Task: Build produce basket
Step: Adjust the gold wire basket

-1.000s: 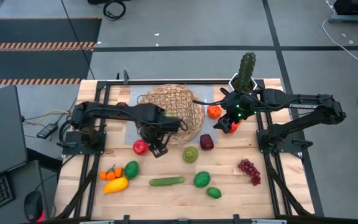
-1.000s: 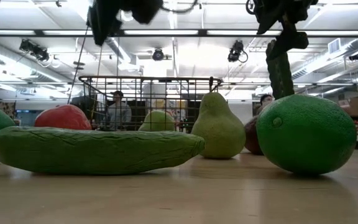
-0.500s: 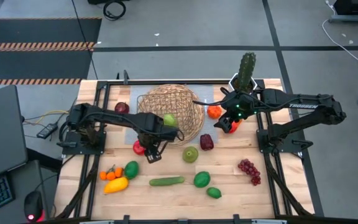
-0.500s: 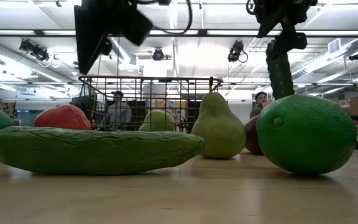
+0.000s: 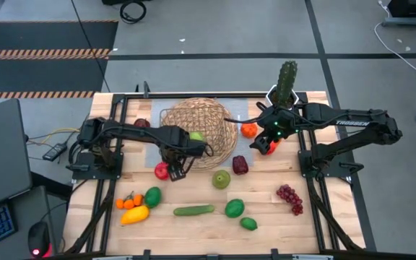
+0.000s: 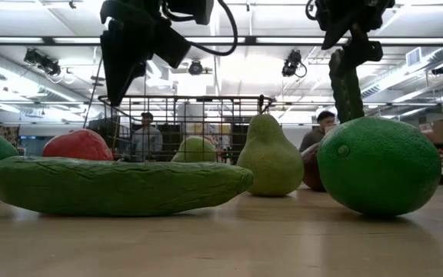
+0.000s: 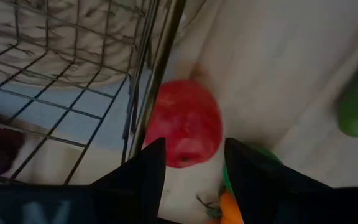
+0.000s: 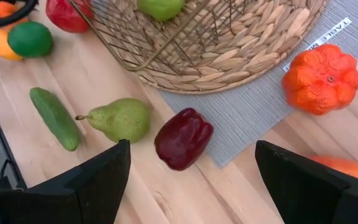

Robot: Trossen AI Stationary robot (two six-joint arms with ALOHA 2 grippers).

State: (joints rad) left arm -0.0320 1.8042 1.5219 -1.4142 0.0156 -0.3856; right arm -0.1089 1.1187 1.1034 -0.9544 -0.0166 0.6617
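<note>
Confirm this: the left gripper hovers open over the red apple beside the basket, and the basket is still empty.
Not quite. The left gripper does hover open over the red apple beside the basket, but the basket is not empty: the high view shows a green fruit inside it.

Open-plan robotics lab: ceiling strip lights, hazard-taped concrete floor, seated people behind.

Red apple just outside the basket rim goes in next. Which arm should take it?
Left, I'd say. The left gripper is open and hovers right above the red apple by the basket; its wrist view shows the apple between the fingers. The right gripper is open too, but across the basket near the orange.
</note>
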